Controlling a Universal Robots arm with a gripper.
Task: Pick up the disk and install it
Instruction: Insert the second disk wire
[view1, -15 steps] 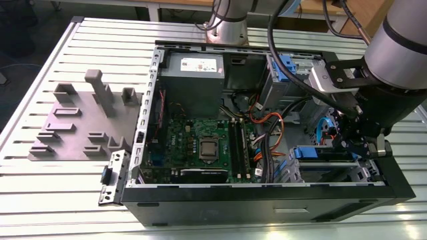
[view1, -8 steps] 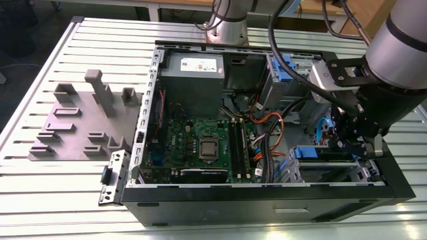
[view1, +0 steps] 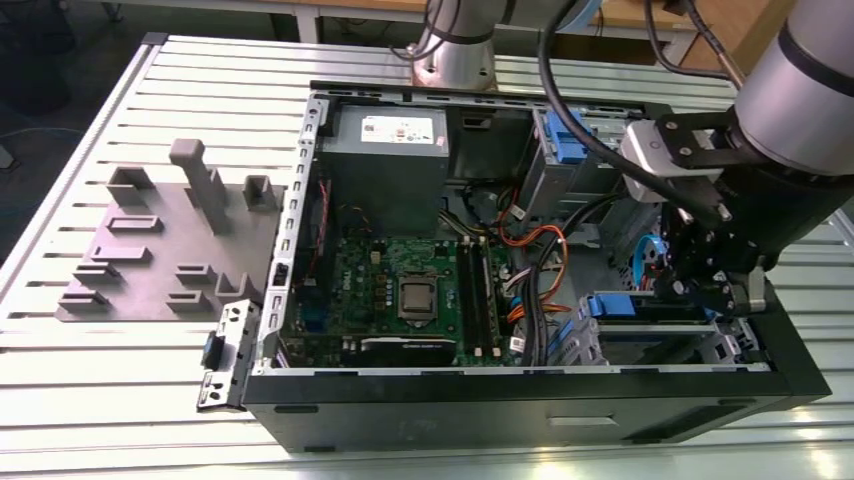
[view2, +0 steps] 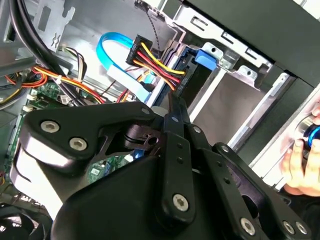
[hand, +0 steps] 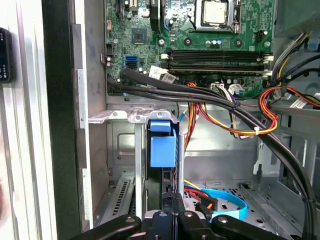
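The gripper (view1: 707, 290) reaches into the computer case (view1: 534, 400) at the drive cage. The disk (hand: 163, 145) stands edge-on there, mostly hidden; I cannot tell how the gripper stands.

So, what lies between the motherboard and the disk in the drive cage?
In the first wrist view, a bundle of black cables and the drive cage's bent metal edge lie between the motherboard and the disk.

The disk (hand: 162, 145) is seen edge-on, standing upright in the drive cage slot. Blue plastic rail (view1: 627, 305) is shown at its end.
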